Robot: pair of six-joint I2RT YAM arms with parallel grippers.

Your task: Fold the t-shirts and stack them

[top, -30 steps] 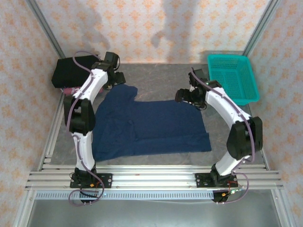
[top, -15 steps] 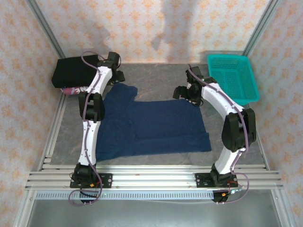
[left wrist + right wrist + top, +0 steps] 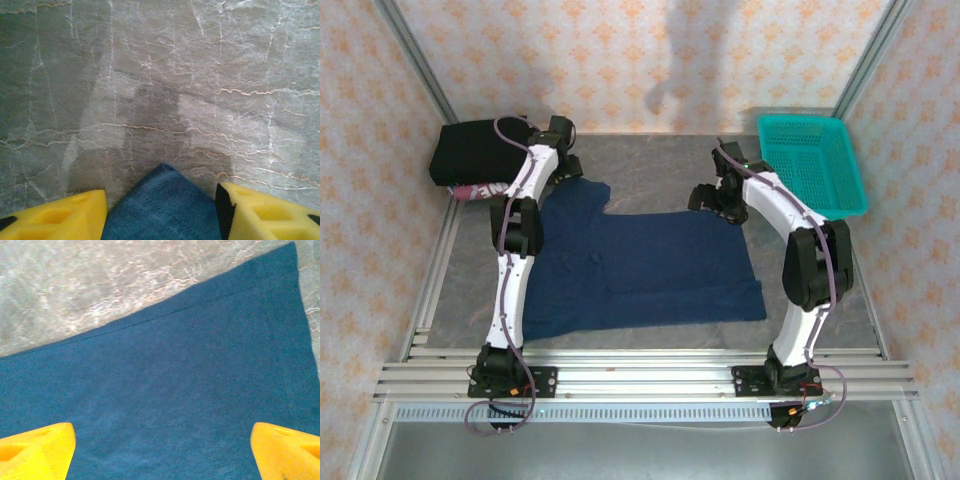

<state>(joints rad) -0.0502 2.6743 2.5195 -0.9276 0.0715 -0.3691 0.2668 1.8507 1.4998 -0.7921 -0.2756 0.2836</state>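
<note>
The navy blue t-shirt (image 3: 650, 265) lies spread flat in the middle of the grey marbled desk (image 3: 660, 160). The left hand (image 3: 161, 199) is released, its yellow fingers (image 3: 55, 217) standing either side of the shirt's far-left sleeve corner without pinching it. The right hand (image 3: 162, 442) hangs released above the shirt's far-right corner, fingers wide apart. The black t-shirt (image 3: 470, 148) sits in the far-left corner, the pink t-shirt (image 3: 478, 190) peeking from under its near edge. A teal basket (image 3: 815, 160) stands at the far right.

The grey marbled table (image 3: 660, 165) carries a navy t-shirt (image 3: 640, 270) spread flat across its middle. At the far left corner a folded black t-shirt (image 3: 470, 150) lies over a pink t-shirt (image 3: 480, 190). A teal basket (image 3: 798, 120) sits at the far right corner.
</note>
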